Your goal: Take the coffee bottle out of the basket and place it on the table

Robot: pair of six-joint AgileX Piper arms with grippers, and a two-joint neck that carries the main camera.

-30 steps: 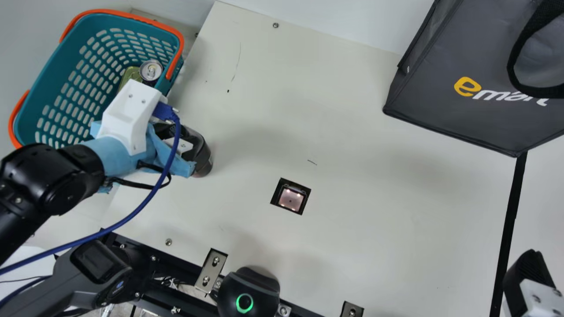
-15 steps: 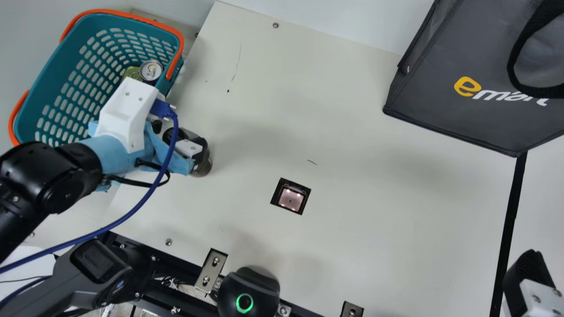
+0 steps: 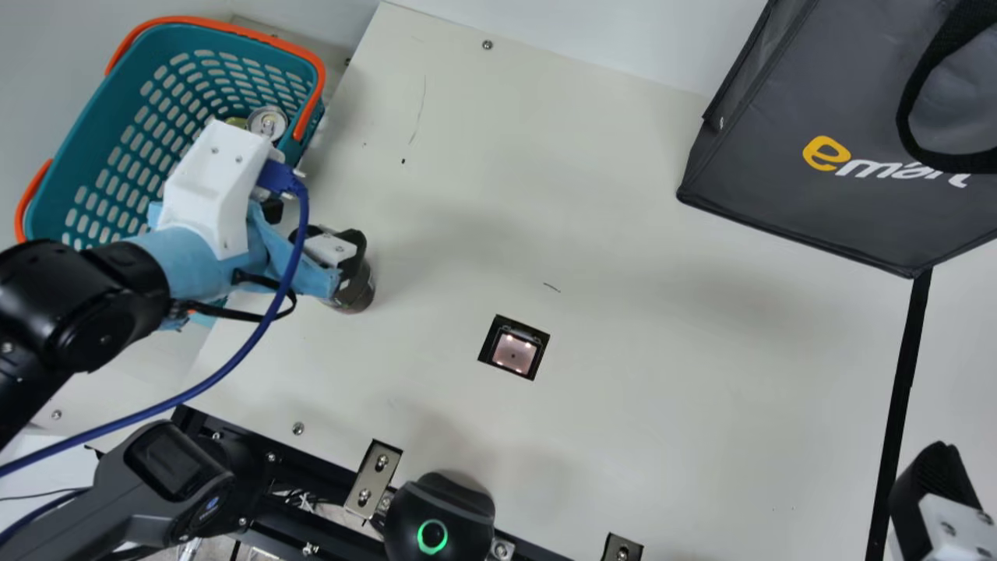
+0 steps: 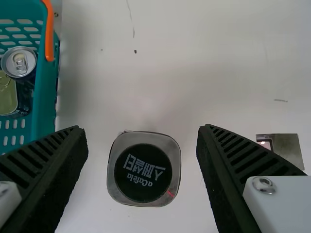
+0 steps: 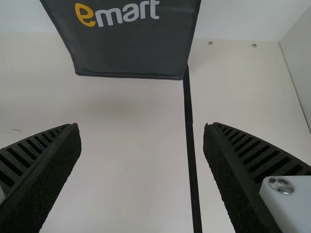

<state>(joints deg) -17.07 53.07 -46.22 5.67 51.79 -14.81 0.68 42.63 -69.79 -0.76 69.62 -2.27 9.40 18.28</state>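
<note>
In the main view my left gripper stands open just above and beside the coffee bottle, which is upright on the table to the right of the basket. Seen from above in the left wrist view, the bottle's round dark lid lies between the spread fingers of my left gripper, with a gap on both sides. At the lower right corner of the main view is my right gripper; the right wrist view has this gripper open with nothing between its fingers.
Two cans, one silver-topped, are in the basket. A dark grey bag occupies the back right. A black-framed scanner window is set in the table, and a black device stands at the front edge.
My left gripper has opened around the bottle and moved slightly up and left in the main view. The bottle has stayed in place. My right gripper has kept still.
</note>
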